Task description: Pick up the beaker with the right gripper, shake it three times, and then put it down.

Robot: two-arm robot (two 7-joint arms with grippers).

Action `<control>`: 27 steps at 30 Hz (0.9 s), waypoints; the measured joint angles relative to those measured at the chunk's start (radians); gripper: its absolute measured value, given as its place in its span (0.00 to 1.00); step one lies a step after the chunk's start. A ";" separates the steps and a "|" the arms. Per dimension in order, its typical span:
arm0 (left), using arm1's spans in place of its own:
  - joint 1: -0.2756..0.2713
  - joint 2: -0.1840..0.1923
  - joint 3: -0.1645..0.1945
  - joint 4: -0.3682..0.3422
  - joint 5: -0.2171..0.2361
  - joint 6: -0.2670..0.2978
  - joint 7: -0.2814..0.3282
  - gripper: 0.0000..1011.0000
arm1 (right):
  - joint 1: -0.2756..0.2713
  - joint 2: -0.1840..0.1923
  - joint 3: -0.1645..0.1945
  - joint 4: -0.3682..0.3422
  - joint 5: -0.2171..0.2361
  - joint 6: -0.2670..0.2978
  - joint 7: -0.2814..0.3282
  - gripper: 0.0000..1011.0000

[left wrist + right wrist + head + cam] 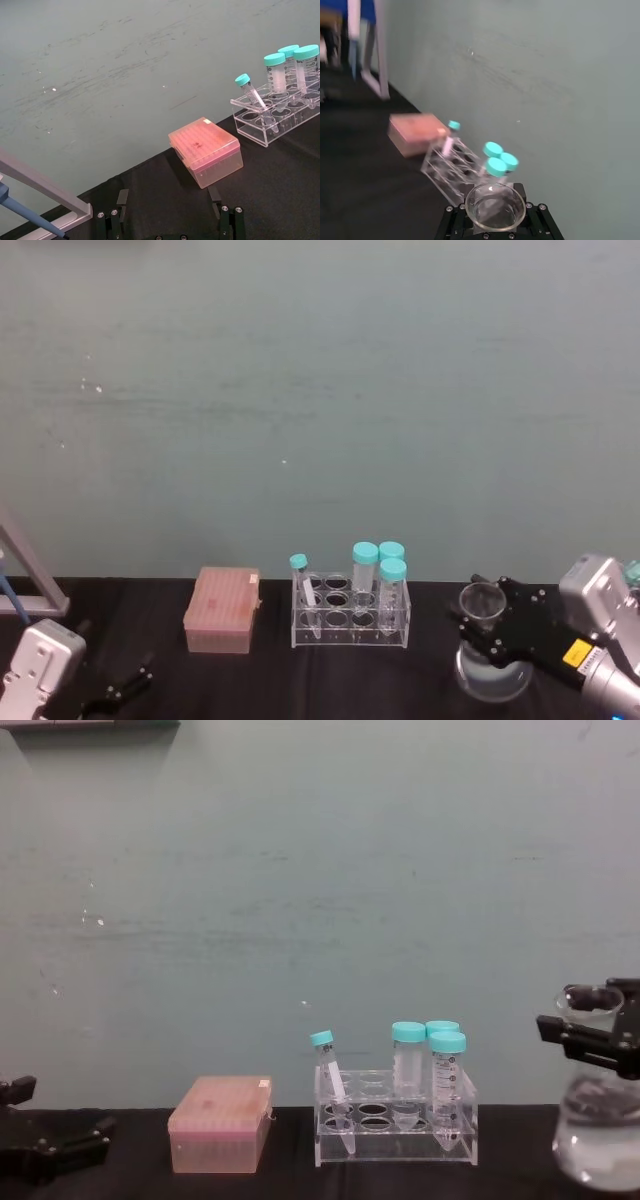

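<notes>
A: Beaker (490,675)?
B: Just right of tube rack (350,625). Neck clenched in right end effector (483,610). Clear liquid in base. On tabletop (330,680) or lifted off, can't tell.
A: Cut off anywhere?
B: Base clipped at edge of chest view.
A: Left end effector (168,197)?
B: Far left of rack, past pink box (222,610). Released, fingers spread, nothing held.

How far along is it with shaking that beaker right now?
Done: the right gripper grips the beaker by its neck. In hand: the lift; I cannot tell whether its base is off the table. Left: three shakes, then setting it down. The left gripper sits open, near-left.
</notes>
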 joint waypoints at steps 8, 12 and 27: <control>0.000 0.000 0.000 0.000 0.000 0.000 0.000 0.99 | 0.032 0.055 -0.046 0.013 -0.282 -0.126 -0.092 0.47; 0.000 0.000 0.000 0.000 0.000 0.000 0.000 0.99 | 0.043 0.070 -0.063 0.023 -0.399 -0.165 -0.133 0.47; 0.000 0.000 0.000 0.000 0.000 0.000 0.000 0.99 | 0.007 0.008 0.017 -0.007 -0.194 -0.093 -0.017 0.47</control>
